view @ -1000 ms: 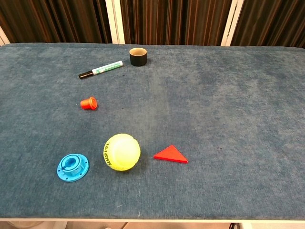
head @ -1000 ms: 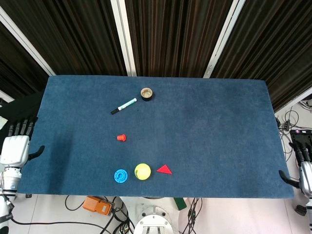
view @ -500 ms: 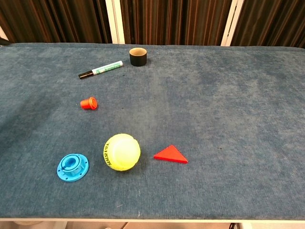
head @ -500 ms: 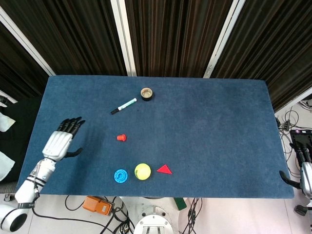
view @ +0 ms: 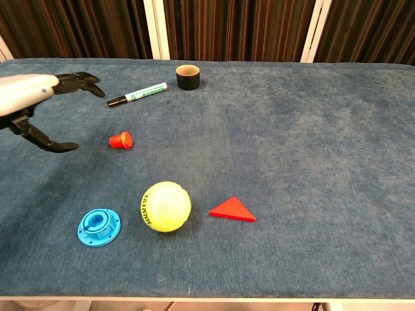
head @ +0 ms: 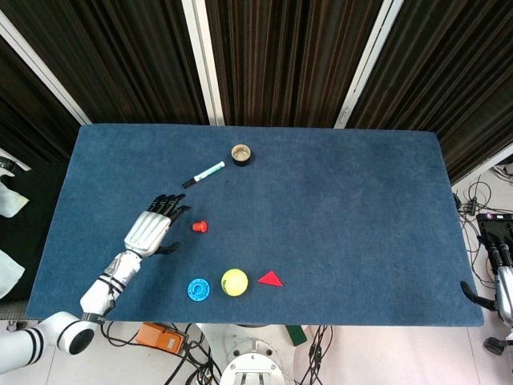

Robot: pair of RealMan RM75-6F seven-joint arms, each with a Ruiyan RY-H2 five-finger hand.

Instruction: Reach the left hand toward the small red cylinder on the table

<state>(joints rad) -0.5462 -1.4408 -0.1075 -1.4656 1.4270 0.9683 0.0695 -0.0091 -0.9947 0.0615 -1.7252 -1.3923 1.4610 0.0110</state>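
Note:
The small red cylinder lies on its side on the blue table, left of centre. My left hand hovers just to its left, fingers spread and pointing toward it, thumb down, holding nothing and not touching it. My right hand hangs off the table's right edge in the head view, with its fingers apart and nothing in them; the chest view does not show it.
A marker and a dark tape roll lie behind the cylinder. A blue flanged disc, a yellow tennis ball and a red triangle sit near the front edge.
My left hand has swept from beyond the table's left edge rightward across the cloth to just beside the red cylinder. The right hand and the objects have stayed put.

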